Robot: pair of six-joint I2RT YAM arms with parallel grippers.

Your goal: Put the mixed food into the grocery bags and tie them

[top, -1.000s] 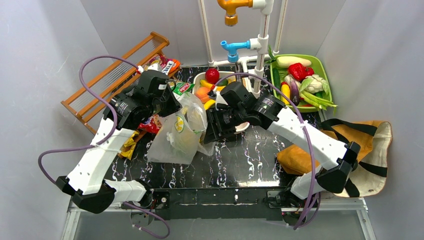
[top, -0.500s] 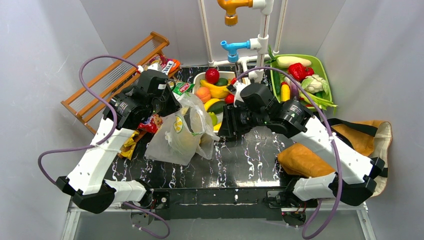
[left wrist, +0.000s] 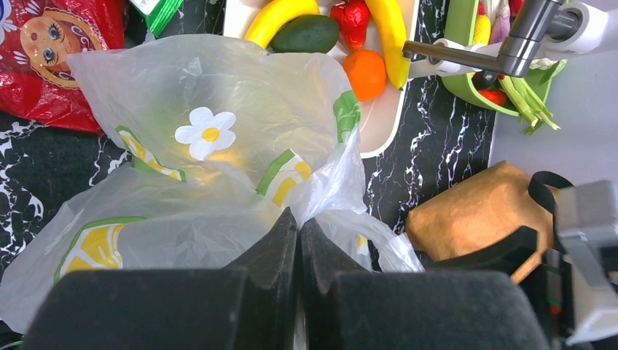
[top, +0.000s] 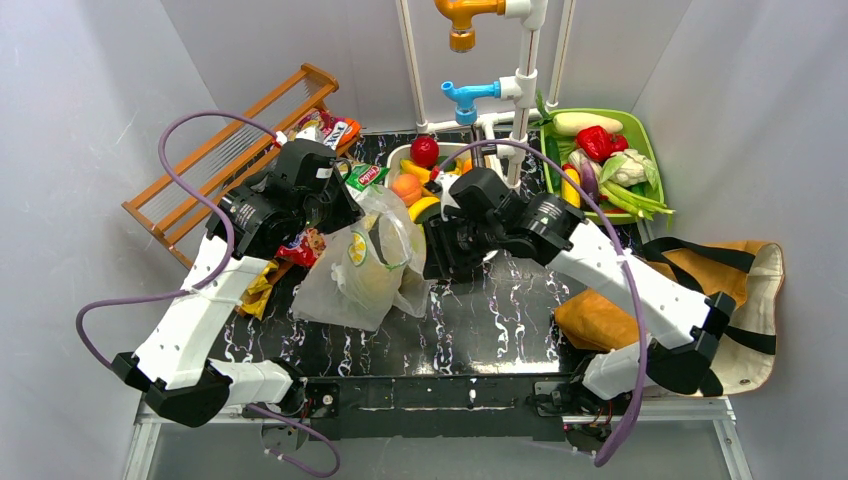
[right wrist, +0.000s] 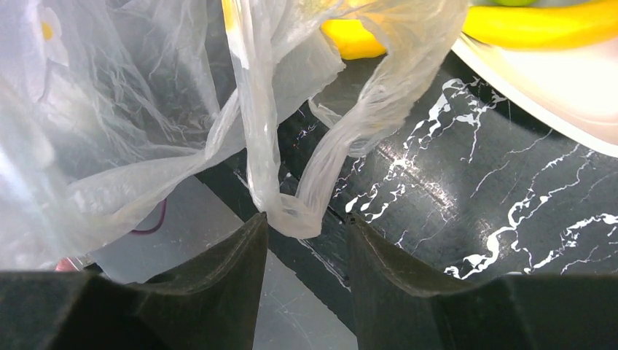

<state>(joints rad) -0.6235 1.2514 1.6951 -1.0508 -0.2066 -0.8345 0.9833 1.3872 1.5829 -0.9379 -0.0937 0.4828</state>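
Observation:
The clear plastic bag [top: 360, 265] printed with lemon slices and flowers lies at table centre-left. My left gripper [left wrist: 299, 219] is shut on the bag's gathered plastic [left wrist: 321, 182]. My right gripper [right wrist: 306, 219] is open, its jaws either side of the bag's loop handle [right wrist: 295, 215] without closing on it; in the top view it [top: 440, 262] sits just right of the bag. Bananas [left wrist: 280, 16], an avocado [left wrist: 306, 33] and an orange [left wrist: 364, 73] lie in the white tray [top: 480, 253]. The tan tote [top: 700, 300] lies at the right.
A green tray [top: 646, 150] of vegetables stands at the back right. Snack packets [top: 330, 128] lie at the back left beside a wooden rack [top: 230, 150]. A red packet [left wrist: 55, 55] lies left of the bag. Pipes with taps [top: 500, 90] rise behind the white tray.
My right arm swung right and back, then returned left to the bag's handle. The left arm and bag have stayed put.

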